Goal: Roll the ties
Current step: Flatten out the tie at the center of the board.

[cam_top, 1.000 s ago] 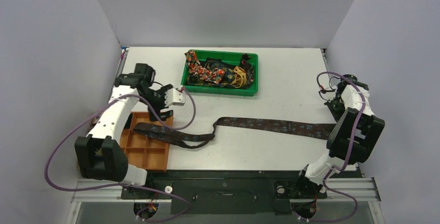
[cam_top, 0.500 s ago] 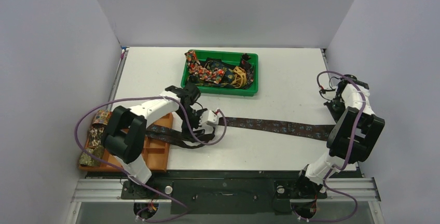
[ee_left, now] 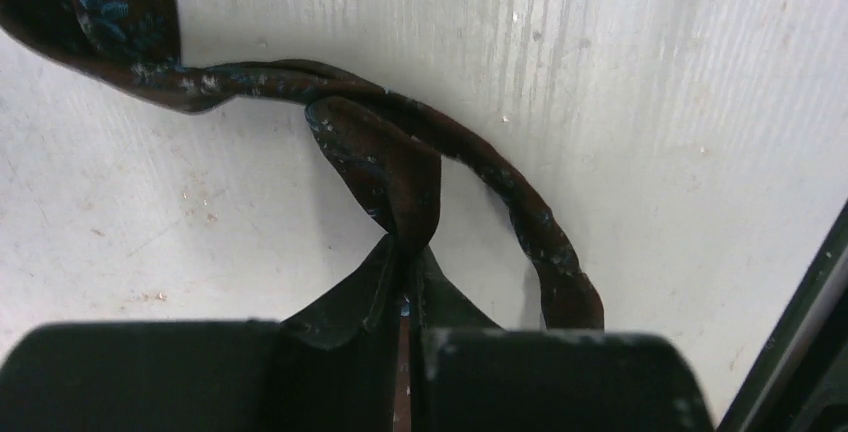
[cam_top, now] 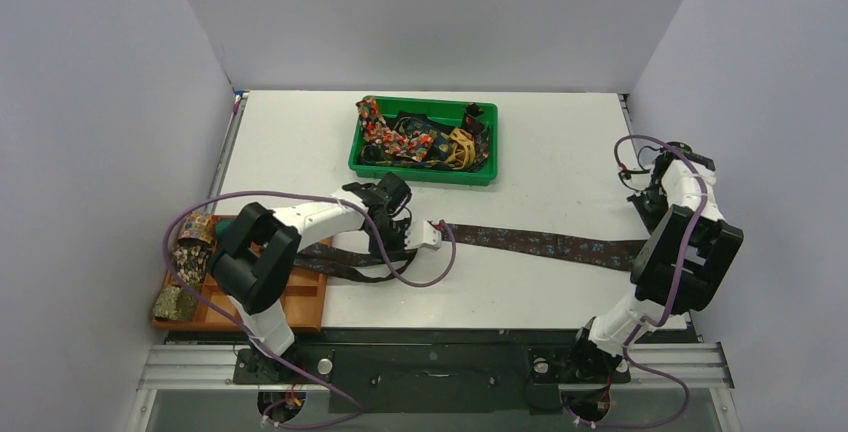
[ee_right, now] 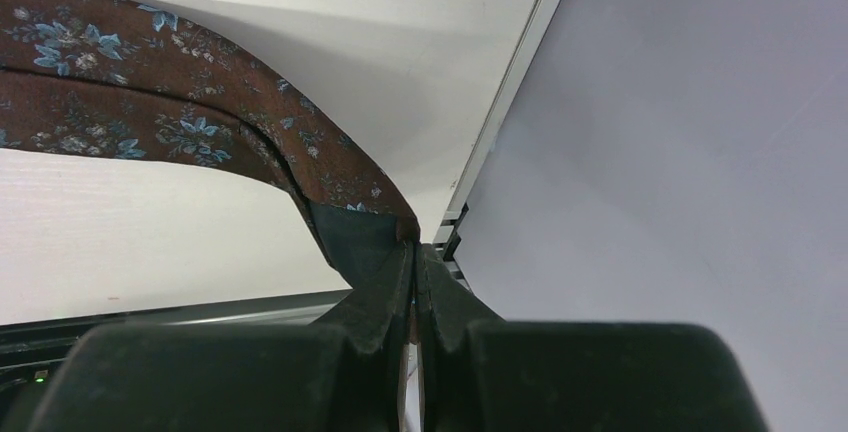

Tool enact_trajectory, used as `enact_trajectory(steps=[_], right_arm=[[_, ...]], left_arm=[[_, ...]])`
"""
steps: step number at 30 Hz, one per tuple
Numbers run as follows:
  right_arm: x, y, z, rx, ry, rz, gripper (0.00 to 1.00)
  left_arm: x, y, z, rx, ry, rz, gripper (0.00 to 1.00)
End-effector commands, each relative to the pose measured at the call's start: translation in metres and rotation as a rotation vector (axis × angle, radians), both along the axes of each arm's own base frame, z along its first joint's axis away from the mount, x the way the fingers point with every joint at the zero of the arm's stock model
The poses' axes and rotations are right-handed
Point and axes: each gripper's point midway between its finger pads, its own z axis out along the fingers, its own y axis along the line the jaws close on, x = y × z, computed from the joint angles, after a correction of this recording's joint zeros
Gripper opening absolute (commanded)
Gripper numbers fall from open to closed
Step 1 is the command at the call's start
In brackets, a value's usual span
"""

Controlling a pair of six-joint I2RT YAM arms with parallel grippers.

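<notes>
Tie (cam_top: 540, 244) lies stretched across your table (cam_top: 300, 142); your left gripper (ee_left: 405, 287) pinches a twisted fold of it, and your right gripper (ee_right: 415, 252) clamps its end near the right edge.

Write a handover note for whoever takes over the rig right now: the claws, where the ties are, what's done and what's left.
Left claw: shut on a twisted fold of the brown tie, near its middle.
Right claw: shut on the same tie's right end.
The tie lies stretched between them, with its left part slack toward the orange tray.
Done: rolled coils sit at the tray's left side.
Left: the brown tie is not yet rolled, and more ties lie tangled in the green bin.
</notes>
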Motion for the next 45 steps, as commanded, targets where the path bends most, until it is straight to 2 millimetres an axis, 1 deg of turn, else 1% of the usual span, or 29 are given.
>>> enact_trajectory(steps=[1,3,4,5,6,7,8,9,10,11,12,13,14,17,26,28,31,33,34,35,36,37,39,40,41,42,43,44,45], right_arm=[[-0.001,-0.016,0.006,-0.051,0.029,0.011,0.00],[-0.005,-0.024,0.009,-0.071,0.041,0.018,0.00],[-0.007,-0.028,0.010,-0.081,0.049,0.025,0.00],[-0.009,-0.033,0.012,-0.088,0.048,0.017,0.00],[-0.010,-0.037,0.013,-0.096,0.059,0.025,0.00],[-0.012,-0.042,0.014,-0.103,0.060,0.019,0.00],[-0.014,-0.045,0.016,-0.110,0.068,0.027,0.00],[-0.017,-0.049,0.018,-0.118,0.071,0.020,0.00],[-0.018,-0.051,0.019,-0.120,0.076,0.026,0.00],[-0.020,-0.054,0.020,-0.124,0.082,0.023,0.00],[-0.021,-0.055,0.022,-0.125,0.086,0.030,0.00],[-0.023,-0.056,0.023,-0.120,0.091,0.036,0.00],[-0.025,-0.055,0.024,-0.111,0.099,0.040,0.00],[-0.028,-0.052,0.026,-0.085,0.118,0.070,0.00],[-0.029,-0.048,0.029,-0.060,0.123,0.089,0.00],[-0.029,-0.047,0.029,-0.051,0.121,0.094,0.00],[-0.026,-0.043,0.028,-0.030,0.112,0.091,0.00],[-0.023,-0.038,0.028,0.000,0.098,0.080,0.00],[-0.018,-0.035,0.027,0.020,0.082,0.071,0.00],[-0.016,-0.033,0.030,0.033,0.076,0.067,0.00],[-0.013,-0.028,0.028,0.065,0.062,0.059,0.00],[-0.012,-0.026,0.030,0.080,0.056,0.055,0.00],[-0.007,-0.018,0.028,0.123,0.038,0.042,0.00],[-0.006,-0.017,0.027,0.131,0.042,0.033,0.00],[-0.005,-0.014,0.026,0.137,0.047,0.034,0.00],[-0.005,-0.013,0.024,0.143,0.053,0.025,0.00],[-0.003,-0.009,0.022,0.168,0.043,0.023,0.01],[-0.002,-0.007,0.021,0.178,0.040,0.017,0.07],[-0.002,-0.005,0.021,0.193,0.034,0.015,0.10]], left_arm=[[0.011,0.013,0.049,-0.051,0.001,0.107,0.00],[0.033,0.032,0.116,-0.165,-0.025,0.191,0.00],[0.056,0.059,0.160,-0.203,-0.083,0.267,0.00],[0.063,0.071,0.188,-0.248,-0.125,0.289,0.00],[0.079,0.104,0.233,-0.266,-0.220,0.331,0.00],[0.092,0.138,0.252,-0.274,-0.266,0.409,0.00],[0.100,0.155,0.295,-0.301,-0.368,0.426,0.00],[0.106,0.193,0.305,-0.295,-0.387,0.526,0.00],[0.112,0.202,0.350,-0.361,-0.505,0.529,0.00],[0.115,0.238,0.356,-0.368,-0.512,0.622,0.00],[0.115,0.244,0.390,-0.421,-0.603,0.616,0.00],[0.119,0.273,0.393,-0.428,-0.619,0.696,0.00],[0.123,0.282,0.408,-0.452,-0.669,0.698,0.00],[0.130,0.312,0.428,-0.449,-0.785,0.758,0.00],[0.150,0.315,0.487,-0.634,-1.013,0.816,0.00],[0.149,0.305,0.493,-0.676,-0.994,0.776,0.00],[0.148,0.273,0.495,-0.753,-0.939,0.679,0.00],[0.152,0.243,0.481,-0.736,-0.905,0.600,0.00],[0.155,0.216,0.466,-0.719,-0.867,0.517,0.00],[0.156,0.205,0.461,-0.695,-0.866,0.493,0.00],[0.158,0.173,0.444,-0.695,-0.819,0.412,0.00],[0.159,0.160,0.437,-0.683,-0.810,0.387,0.00],[0.154,0.093,0.415,-0.713,-0.730,0.248,0.00],[0.155,0.077,0.397,-0.697,-0.700,0.216,0.00],[0.146,0.042,0.384,-0.704,-0.655,0.136,0.00],[0.146,0.026,0.365,-0.677,-0.635,0.108,0.00],[0.133,-0.012,0.351,-0.686,-0.590,0.027,0.00],[0.132,-0.027,0.333,-0.665,-0.577,0.006,0.00],[0.120,-0.061,0.316,-0.676,-0.540,-0.058,0.00]])
